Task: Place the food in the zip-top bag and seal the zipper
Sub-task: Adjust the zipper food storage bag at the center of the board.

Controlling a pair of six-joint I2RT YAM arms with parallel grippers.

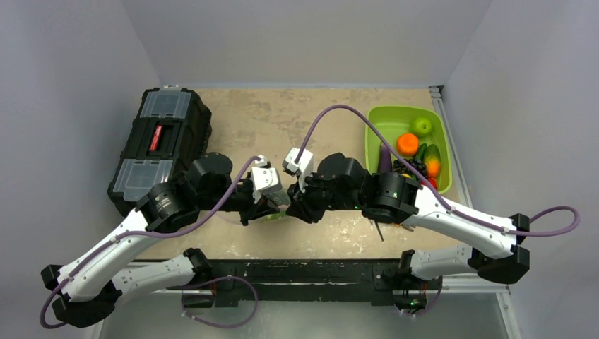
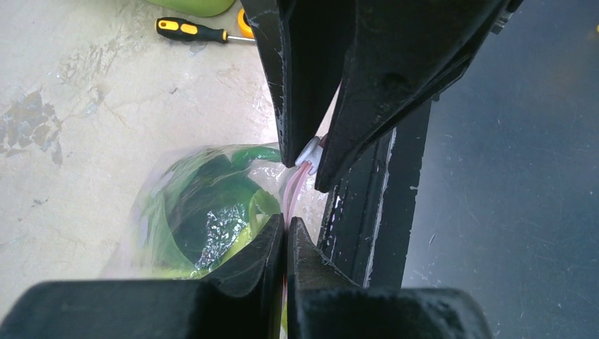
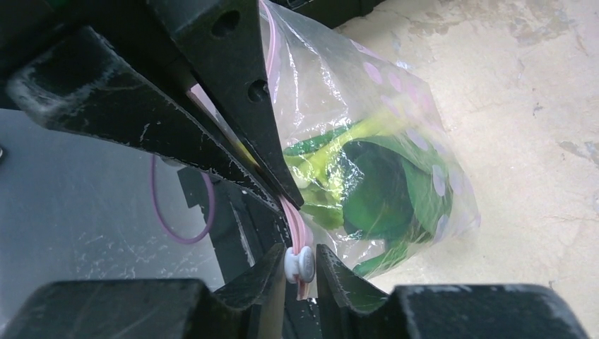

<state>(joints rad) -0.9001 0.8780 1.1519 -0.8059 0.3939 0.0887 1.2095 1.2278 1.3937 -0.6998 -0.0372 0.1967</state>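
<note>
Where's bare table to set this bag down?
Widest: back middle of the table, between toolbox and bin. A thinner strip runs along the near edge. Crowded at centre, where the left gripper and right gripper meet on the bag.

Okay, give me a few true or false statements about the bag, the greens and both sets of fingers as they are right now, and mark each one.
1. The greens are inside the clear bag. True.
2. The left fingers are open and clear of the bag. False: they are shut on the pink zipper.
3. The white slider sits between the right fingers. True.
4. The screwdriver lies inside the green bin. False: it lies on the table, just outside the bin.
</note>
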